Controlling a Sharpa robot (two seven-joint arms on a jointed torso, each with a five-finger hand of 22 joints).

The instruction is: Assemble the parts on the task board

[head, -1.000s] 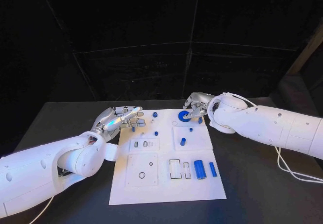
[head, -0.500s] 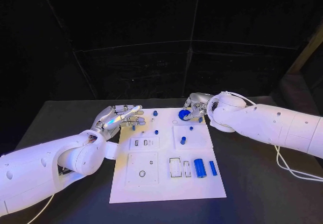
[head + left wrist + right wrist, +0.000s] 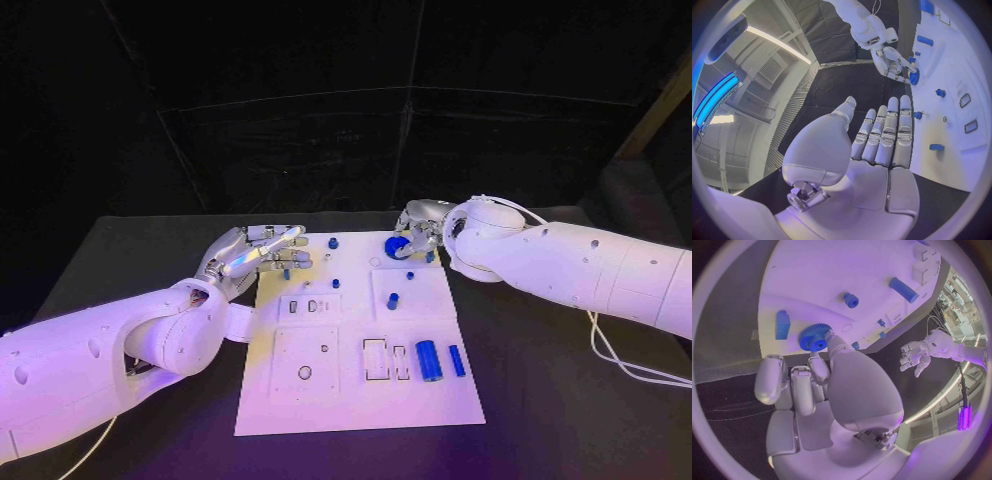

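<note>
The white task board [image 3: 353,400] lies in the middle of the black table. My right hand [image 3: 420,226] is over the board's far right corner and pinches a blue gear [image 3: 394,244] between thumb and finger. In the right wrist view the gear [image 3: 814,338] sits at the fingertips, just above the board [image 3: 848,270]. My left hand [image 3: 261,251] hovers at the board's far left edge, fingers stretched out and holding nothing. The left wrist view shows its flat palm and fingers [image 3: 879,140], with the right hand [image 3: 891,60] and gear [image 3: 914,76] beyond.
Several small blue pegs stand on the far half of the board, among them one [image 3: 333,243] and another [image 3: 392,299]. A thick blue cylinder [image 3: 428,360] and a thinner one [image 3: 456,362] lie at the near right, beside empty slots [image 3: 375,360].
The right hand has barely moved the gear on the board. The left hand has barely shifted.
</note>
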